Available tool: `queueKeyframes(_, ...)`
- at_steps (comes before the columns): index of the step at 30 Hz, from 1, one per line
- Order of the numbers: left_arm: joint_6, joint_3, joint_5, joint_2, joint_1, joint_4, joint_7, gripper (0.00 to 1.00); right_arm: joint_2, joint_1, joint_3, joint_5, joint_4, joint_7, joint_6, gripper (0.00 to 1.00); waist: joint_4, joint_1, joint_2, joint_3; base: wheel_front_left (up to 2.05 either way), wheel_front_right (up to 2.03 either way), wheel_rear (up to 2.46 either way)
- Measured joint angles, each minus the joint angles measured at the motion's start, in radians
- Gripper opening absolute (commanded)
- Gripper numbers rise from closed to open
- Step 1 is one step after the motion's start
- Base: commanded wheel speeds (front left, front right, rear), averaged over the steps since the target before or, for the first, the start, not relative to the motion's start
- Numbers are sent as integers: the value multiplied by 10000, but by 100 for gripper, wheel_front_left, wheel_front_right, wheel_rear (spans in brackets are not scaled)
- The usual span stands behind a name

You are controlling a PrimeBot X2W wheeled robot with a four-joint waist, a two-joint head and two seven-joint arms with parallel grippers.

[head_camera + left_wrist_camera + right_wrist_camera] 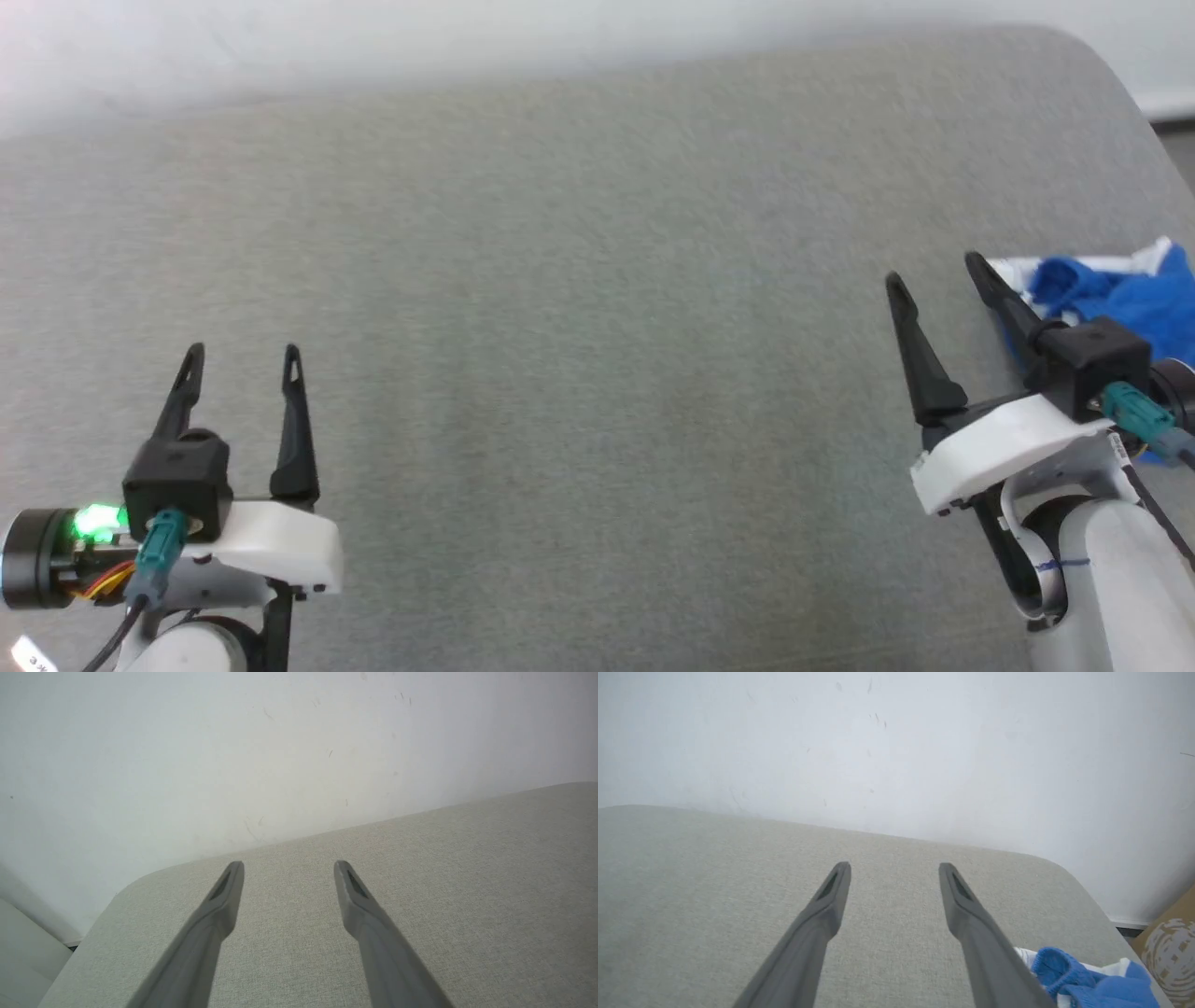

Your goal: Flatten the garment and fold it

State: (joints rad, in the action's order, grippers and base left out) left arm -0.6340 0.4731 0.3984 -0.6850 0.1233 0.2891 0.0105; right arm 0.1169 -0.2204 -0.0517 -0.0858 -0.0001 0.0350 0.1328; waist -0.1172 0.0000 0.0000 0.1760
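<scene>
Head cam: grey woven pad (597,280) w/ rounded corner. Left gripper (242,353) low left, right gripper (934,269) low right, both jaws spread, nothing held. Garment (1139,299), crumpled blue w/ white trim, bunched at pad's right edge.
Left wrist: tapered dark fingers (210,933) apart over weave.
Right wrist: garment just beside right finger.

Grey woven-fabric counter (579,327) with rounded far corners, broad and flat, white wall (233,742) rising just behind its far edge, faint dark scuffs and specks on the wall, brown cardboard box (1174,947) with a pale printed pattern beside the counter's right corner, partly cut off
</scene>
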Motion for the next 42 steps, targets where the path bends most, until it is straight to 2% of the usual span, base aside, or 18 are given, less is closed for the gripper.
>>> queueKeyframes(7, 142, -90, 226, -190, -392, -178, -209, 100, -433, 1005, 280, -433, -1478, 744, 0, 100, 466, -1, 0, -594, 0, 0, 0)
queueKeyframes(12, 173, -71, 337, -272, -779, -207, -301, 100, -602, 2062, 614, -476, -2280, 840, 0, 100, 651, -1, 0, -937, 0, 0, 0)
queueKeyframes(19, 171, 23, 445, -276, -1262, -224, -389, 100, -627, 2870, 788, -708, -2497, 656, 0, 100, 735, 0, 0, -1274, 0, 0, 0)
queueKeyframes(30, 261, 107, 581, -284, -1457, -332, -476, 100, -633, 3050, 560, -775, -2479, 656, 0, 100, 797, 0, 0, -1518, 0, 0, 0)
queueKeyframes(31, 261, 113, 581, -278, -1455, -332, -460, 0, -633, 3047, 552, -773, -2479, 671, 0, 0, 796, 1, 0, -1519, 0, 0, 0)
queueKeyframes(37, 291, 71, 560, -224, -1453, -336, -449, 0, -627, 3045, 552, -769, -2454, 673, 0, 0, 803, 1, 0, -1526, 0, 0, 0)
queueKeyframes(42, 562, -94, 399, 33, -1452, -420, -447, 0, -627, 3043, 552, -731, -2378, 669, 0, 0, 819, 1, 0, -1536, 0, 0, 0)
